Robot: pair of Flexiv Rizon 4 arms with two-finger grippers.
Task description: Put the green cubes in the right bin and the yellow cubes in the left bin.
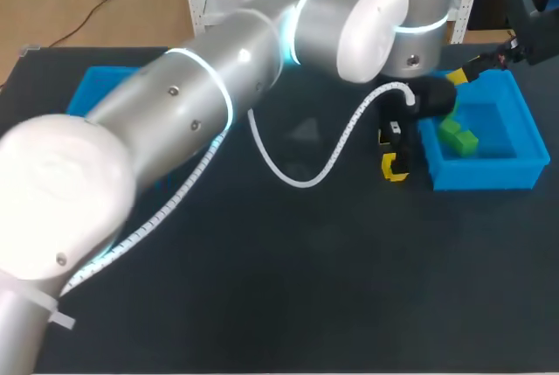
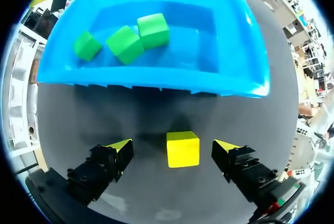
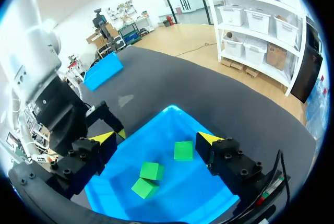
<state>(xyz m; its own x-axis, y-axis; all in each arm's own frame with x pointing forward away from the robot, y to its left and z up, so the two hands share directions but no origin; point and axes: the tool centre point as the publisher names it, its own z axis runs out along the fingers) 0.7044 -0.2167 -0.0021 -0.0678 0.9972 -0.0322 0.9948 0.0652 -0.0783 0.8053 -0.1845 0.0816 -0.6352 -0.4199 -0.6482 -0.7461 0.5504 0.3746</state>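
Note:
A yellow cube [image 2: 182, 149] lies on the dark table between the fingers of my left gripper [image 2: 173, 146], which is open and touches it on neither side. Just ahead stands the right blue bin [image 2: 245, 51] with three green cubes [image 2: 125, 44] inside. In the head view my left arm crosses the table, and its gripper [image 1: 389, 153] points down beside the right bin's [image 1: 524, 143] left wall. My right gripper [image 3: 157, 139] hangs open and empty above that bin's green cubes [image 3: 151, 171]. The left blue bin [image 1: 92, 86] shows partly behind my left arm.
My left arm's white cable [image 1: 323, 161] loops over the middle of the table. My left arm's wrist [image 3: 57, 109] stands close beside the right gripper at the bin's [image 3: 172, 117] edge. The left bin [image 3: 103, 71] lies far across the table.

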